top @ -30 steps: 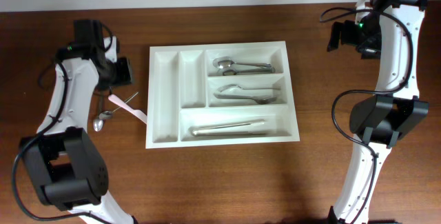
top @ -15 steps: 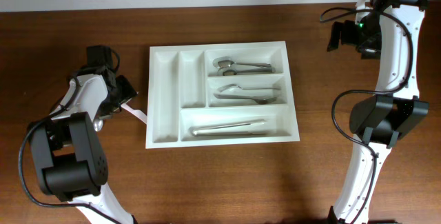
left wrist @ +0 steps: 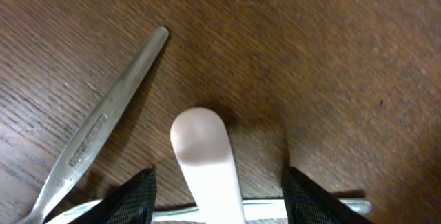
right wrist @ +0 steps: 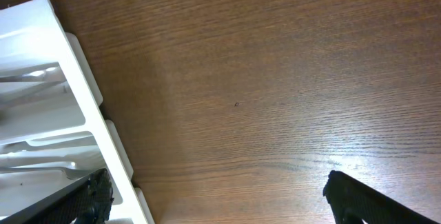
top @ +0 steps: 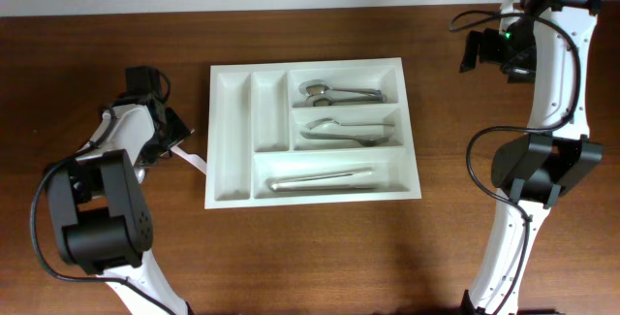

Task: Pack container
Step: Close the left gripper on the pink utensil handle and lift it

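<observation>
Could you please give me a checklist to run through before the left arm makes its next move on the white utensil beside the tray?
1. Left claw open astride the rounded end of the white plastic utensil: ok.
2. That end roughly centred in the claw: ok.
3. Silver metal utensil handle clear of the closing claw: cannot tell, it lies close.
4. Two narrow upright compartments of the white rectangular plastic cutlery tray free: ok.
5. Right claw open, apart from the tray: ok.

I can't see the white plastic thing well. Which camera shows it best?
Left wrist: the white plastic thing sits close and big, mid-frame. Overhead shows only a thin strip of it; right wrist misses it.
</observation>
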`<state>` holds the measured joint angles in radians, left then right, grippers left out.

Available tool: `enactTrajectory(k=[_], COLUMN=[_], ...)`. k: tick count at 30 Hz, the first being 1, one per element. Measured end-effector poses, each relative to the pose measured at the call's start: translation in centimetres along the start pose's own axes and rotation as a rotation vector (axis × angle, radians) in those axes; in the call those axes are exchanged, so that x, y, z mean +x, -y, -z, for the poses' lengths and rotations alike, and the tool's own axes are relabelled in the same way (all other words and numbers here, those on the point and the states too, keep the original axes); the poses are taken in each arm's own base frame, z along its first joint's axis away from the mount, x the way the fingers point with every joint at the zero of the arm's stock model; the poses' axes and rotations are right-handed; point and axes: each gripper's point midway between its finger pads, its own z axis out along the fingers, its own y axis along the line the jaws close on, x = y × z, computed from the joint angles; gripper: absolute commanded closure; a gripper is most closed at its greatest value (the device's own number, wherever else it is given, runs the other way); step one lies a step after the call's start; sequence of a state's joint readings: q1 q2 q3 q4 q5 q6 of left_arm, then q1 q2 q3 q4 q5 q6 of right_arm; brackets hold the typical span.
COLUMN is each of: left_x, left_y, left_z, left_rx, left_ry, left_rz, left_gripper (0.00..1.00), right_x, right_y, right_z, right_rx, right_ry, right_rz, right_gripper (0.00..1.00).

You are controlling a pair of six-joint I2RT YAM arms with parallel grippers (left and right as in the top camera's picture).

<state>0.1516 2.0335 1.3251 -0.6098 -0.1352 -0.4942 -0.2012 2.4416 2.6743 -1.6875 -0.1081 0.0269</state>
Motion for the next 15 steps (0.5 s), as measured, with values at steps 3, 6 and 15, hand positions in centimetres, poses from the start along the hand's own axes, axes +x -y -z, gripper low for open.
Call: enactTrajectory(k=[3, 6, 15], left_x=[-0.13, -0.55, -0.91], left_y=[-0.06, -0.05, -0.01], left_z=[-0.12, -0.33, -0.46], left_rx=[-0.007, -0.014, -0.015], left_ry=[0.004, 0.014, 0.022], left_rz=[0.013, 0.029, 0.035], left_gripper=[0.48, 0.66, 0.81], right_x=[0.01, 0.01, 0.01], right_y=[-0.01, -0.01, -0.01], right_z=[0.0, 0.0, 0.0], right_rx=[0.0, 0.0, 0.0], right_ry=[0.0, 0.0, 0.0], right_rz=[0.0, 0.001, 0.0], right_gripper=[0.01, 0.01, 0.01])
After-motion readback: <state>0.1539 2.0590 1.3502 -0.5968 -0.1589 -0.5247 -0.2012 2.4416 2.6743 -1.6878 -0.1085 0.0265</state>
